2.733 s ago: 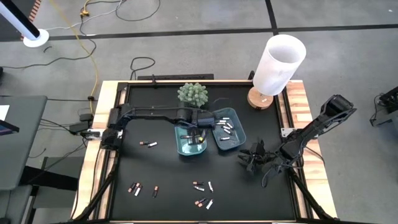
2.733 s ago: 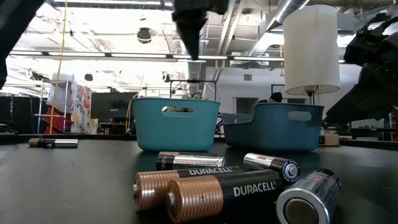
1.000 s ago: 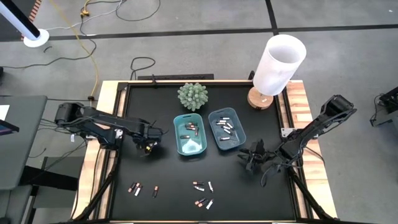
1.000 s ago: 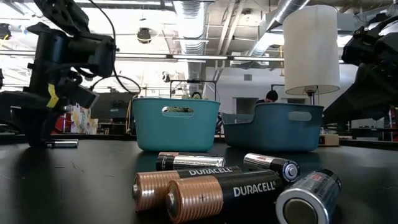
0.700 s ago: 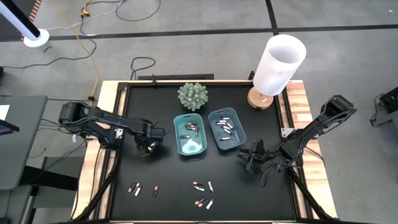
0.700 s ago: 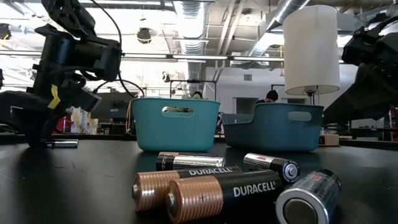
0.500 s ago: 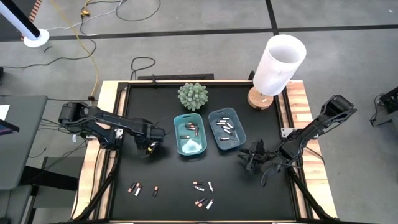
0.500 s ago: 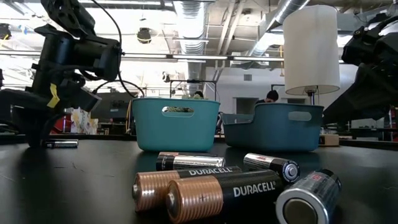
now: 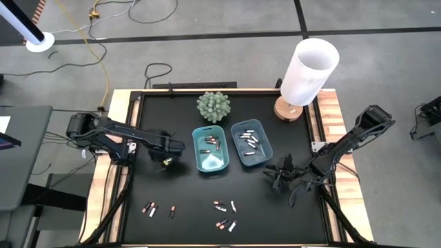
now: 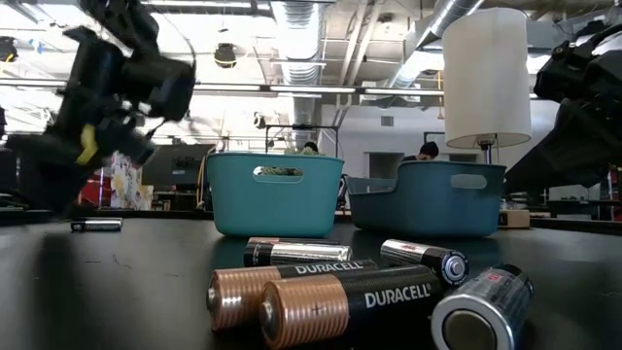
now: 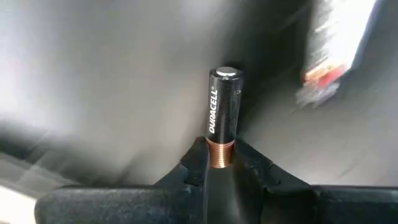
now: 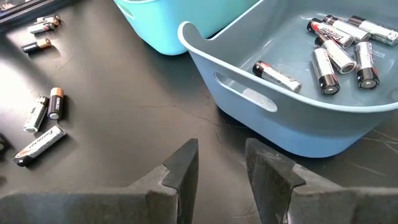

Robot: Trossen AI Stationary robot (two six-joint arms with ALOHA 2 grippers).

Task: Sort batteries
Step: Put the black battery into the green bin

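Note:
My left gripper (image 9: 167, 157) hangs over the table's left half, left of the trays, shut on a black battery with a copper end (image 11: 224, 112). A silvery battery with red print (image 11: 336, 50) lies on the table beyond it, also seen as a small battery (image 10: 97, 225). Two teal trays (image 9: 211, 148) (image 9: 251, 143) stand mid-table, both with batteries inside. Loose batteries (image 9: 149, 208) (image 9: 225, 215) lie near the front edge. My right gripper (image 12: 221, 165) waits open, right of the trays. My left gripper pinches the battery's copper end (image 11: 219, 152) between its two fingertips (image 11: 196, 162). The black body sticks out past the fingertips, in line with the fingers. The battery is off the table.
A green plant (image 9: 213, 105) and a white lamp (image 9: 310, 69) stand at the table's far edge. In the right wrist view the right tray (image 12: 249, 99) holds several silvery batteries, and loose batteries (image 12: 43, 118) lie on the black surface.
My left gripper has shut on the copper-ended battery, taken hold of it and risen from the table with it. The other small battery has stayed where it lay.

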